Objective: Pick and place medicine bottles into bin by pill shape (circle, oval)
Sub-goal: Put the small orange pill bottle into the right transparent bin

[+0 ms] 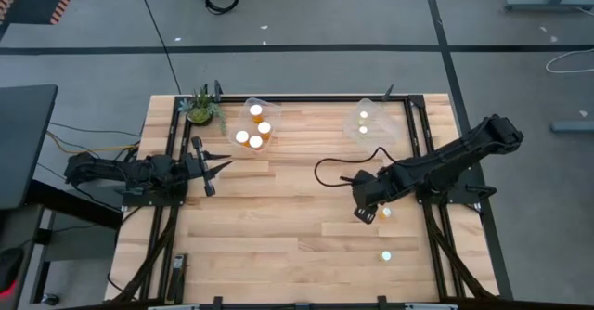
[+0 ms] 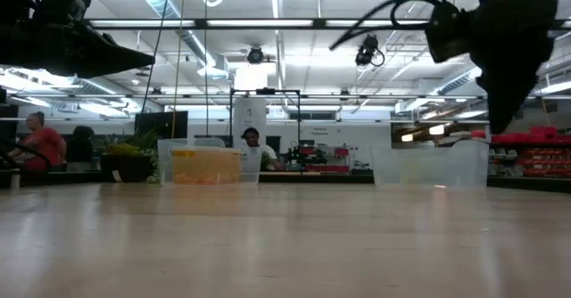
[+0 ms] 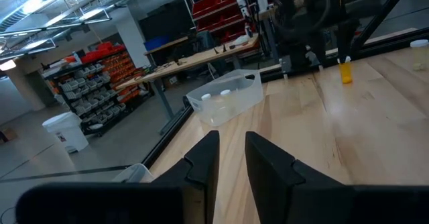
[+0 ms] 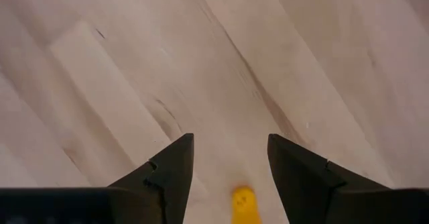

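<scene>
Small orange medicine bottles with white caps are spread about. Four stand in the far-left clear bin (image 1: 256, 124) and two in the far-right clear bin (image 1: 365, 122). One bottle (image 1: 386, 213) stands on the table at the right, and another (image 1: 387, 254) stands nearer the front edge. My right gripper (image 1: 365, 210) is open and hangs above the first bottle, which shows low between its fingers in the right wrist view (image 4: 244, 204), untouched. My left gripper (image 1: 215, 166) is open and empty at the table's left, pointing right.
A small potted plant (image 1: 201, 109) stands at the far-left corner beside the left bin. A black cable (image 1: 339, 161) loops over the table behind the right arm. Bare wood lies across the middle and near side of the table (image 1: 278, 226).
</scene>
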Controlling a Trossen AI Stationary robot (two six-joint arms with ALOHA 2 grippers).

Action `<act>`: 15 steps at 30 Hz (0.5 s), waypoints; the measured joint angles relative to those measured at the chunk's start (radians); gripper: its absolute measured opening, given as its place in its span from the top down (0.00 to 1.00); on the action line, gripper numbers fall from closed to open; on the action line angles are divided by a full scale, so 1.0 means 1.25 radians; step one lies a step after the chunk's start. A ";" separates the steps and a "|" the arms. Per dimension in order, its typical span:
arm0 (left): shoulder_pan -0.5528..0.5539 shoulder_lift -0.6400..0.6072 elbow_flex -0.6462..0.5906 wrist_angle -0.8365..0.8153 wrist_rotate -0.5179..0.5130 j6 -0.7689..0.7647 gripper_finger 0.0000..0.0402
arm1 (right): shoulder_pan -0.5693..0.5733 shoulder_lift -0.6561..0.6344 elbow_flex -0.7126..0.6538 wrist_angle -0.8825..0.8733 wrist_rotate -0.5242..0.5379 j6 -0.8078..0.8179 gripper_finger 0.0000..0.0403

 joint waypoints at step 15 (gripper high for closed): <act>0.000 0.000 0.000 0.000 0.000 0.000 0.80 | 0.012 0.000 -0.069 0.003 -0.034 0.068 0.37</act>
